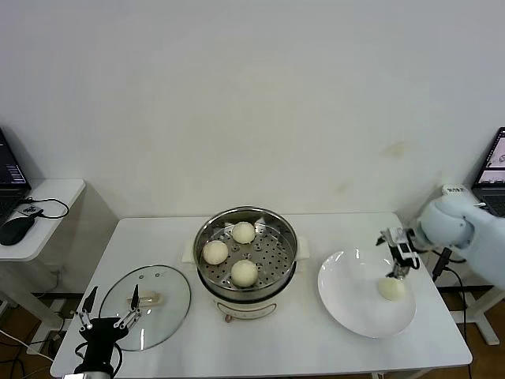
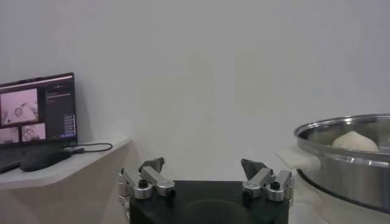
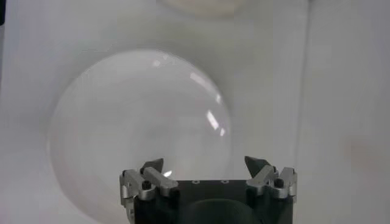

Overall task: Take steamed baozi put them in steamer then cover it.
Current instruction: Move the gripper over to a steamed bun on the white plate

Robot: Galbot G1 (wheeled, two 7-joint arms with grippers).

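Table [image 1: 316,347]: white, rectangular, carrying every item listed below.

Steamer [image 1: 246,257]: round stainless-steel pot on a white base, standing at the table's centre, uncovered. Perforated tray visible inside. Its steel rim [image 2: 347,131] also shows in the left wrist view.

Plate [image 1: 351,312]: flat, white, round, lying to the robot's right of the steamer and near it. Seen from above in the right wrist view as a pale disc [image 3: 122,122].

Cover [image 1: 166,316]: clear glass lid with metal rim and cream handle at its centre, lying flat on the table to the robot's left of the steamer, apart from it.

Steamed baozi: four cream-white buns. Three sit on the steamer tray, one toward the back [image 1: 243,232], one on the robot's left side [image 1: 215,252], one toward the front [image 1: 244,272]. The fourth [image 1: 391,289] rests on the plate's right portion.

Right gripper [image 1: 398,260]: hanging just above the bun on the plate, fingers spread apart and holding nothing; the right wrist view shows both fingers [image 3: 152,167] parted over the plate.

Left gripper [image 1: 110,304]: raised at the table's front left corner, beside the cover's edge, fingers open and empty, as the left wrist view [image 2: 204,173] confirms.

Side desk [image 1: 47,213]: white, beyond the table's left end, bearing a dark mouse [image 1: 16,229] and cable.
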